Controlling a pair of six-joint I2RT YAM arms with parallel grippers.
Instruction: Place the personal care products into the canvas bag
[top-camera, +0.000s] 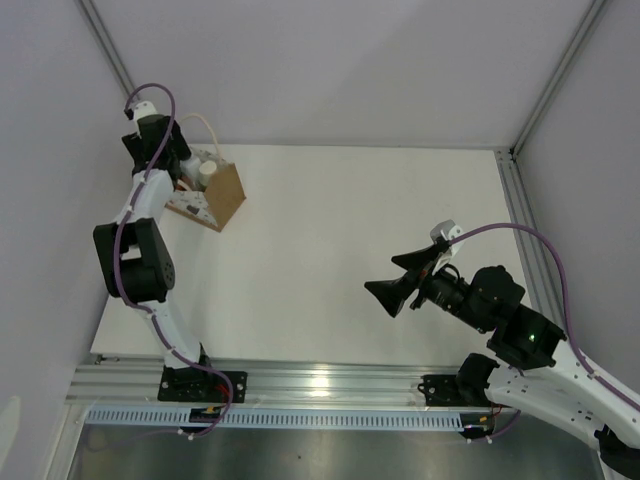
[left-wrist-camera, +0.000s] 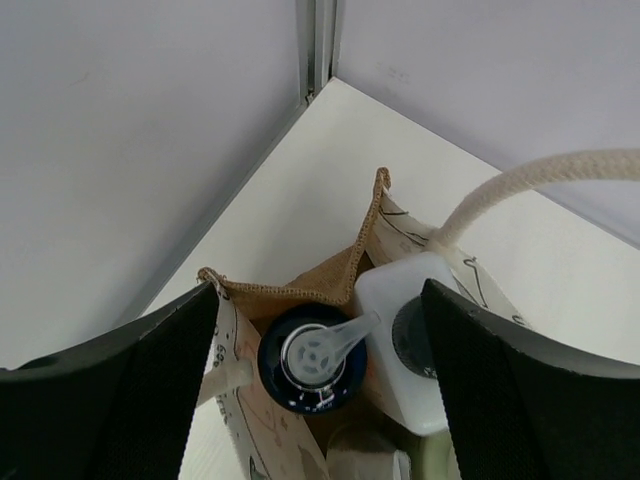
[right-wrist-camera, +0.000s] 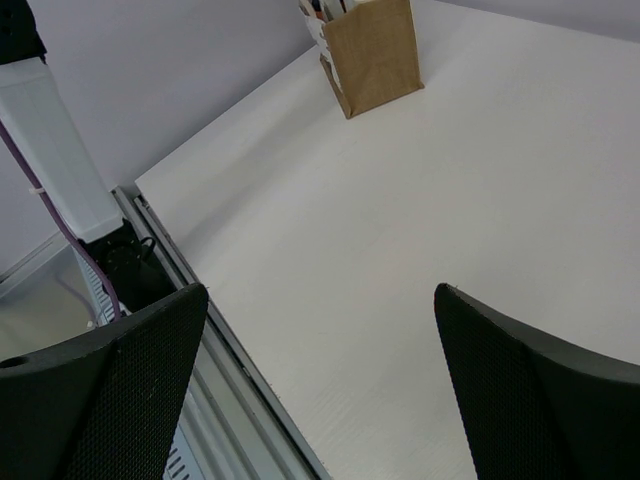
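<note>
The canvas bag (top-camera: 215, 195) is found at the far left corner of the desk (top-camera: 340, 240), with a blue-capped bottle (left-wrist-camera: 310, 360) and a white bottle (left-wrist-camera: 385, 300) inside. The left gripper (left-wrist-camera: 320, 288) is held apart directly above; the right gripper (top-camera: 380, 275) is spread, empty, just right of the desk's middle. The cream handle (left-wrist-camera: 540, 180) could be snagged on withdrawal, and the bag tipped.

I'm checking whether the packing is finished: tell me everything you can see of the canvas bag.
The canvas bag stands upright near the far-left corner of the table, mouth open. Its sides look like tan woven burlap, its front panel white with dark print; a cream rope handle arcs above. Inside stand a dark-blue-capped bottle and a white bottle with a dark cap.
</note>
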